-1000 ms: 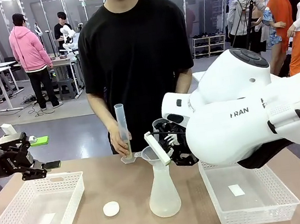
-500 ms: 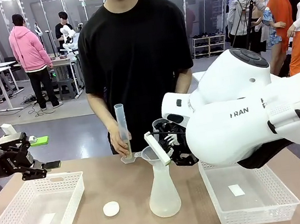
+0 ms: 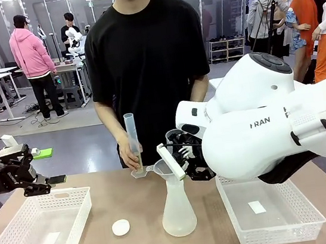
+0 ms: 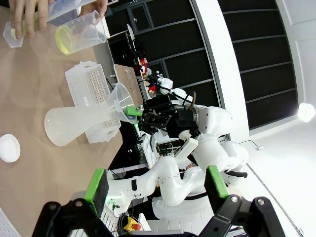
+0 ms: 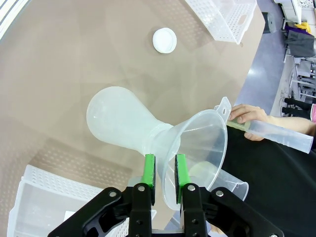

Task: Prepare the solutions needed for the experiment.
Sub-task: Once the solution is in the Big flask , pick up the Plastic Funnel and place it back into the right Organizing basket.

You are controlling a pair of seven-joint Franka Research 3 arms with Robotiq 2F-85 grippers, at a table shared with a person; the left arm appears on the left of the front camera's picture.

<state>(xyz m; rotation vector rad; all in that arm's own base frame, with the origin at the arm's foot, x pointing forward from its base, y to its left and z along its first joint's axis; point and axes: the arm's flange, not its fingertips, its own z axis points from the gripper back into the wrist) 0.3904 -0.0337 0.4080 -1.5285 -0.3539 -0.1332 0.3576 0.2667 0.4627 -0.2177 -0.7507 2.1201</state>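
The right gripper point(image 5: 165, 164) grasps the rim of the funnel point(image 5: 203, 140) seated in the flask point(image 5: 118, 117). The left gripper point(image 4: 155, 181) hangs released. 1 hand point(image 3: 128, 154) holds a cylinder point(image 3: 132, 132) beside a beaker point(image 4: 86, 28) of yellow solution point(image 4: 65, 39).

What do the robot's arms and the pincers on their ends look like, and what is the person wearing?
The right arm is bulky, rounded and glossy white, with dark letters FRAN on its shell. The right tool and the left tool are black, angular linkages ending in two straight fingers with bright green pads. The person wears a black short-sleeved T-shirt.
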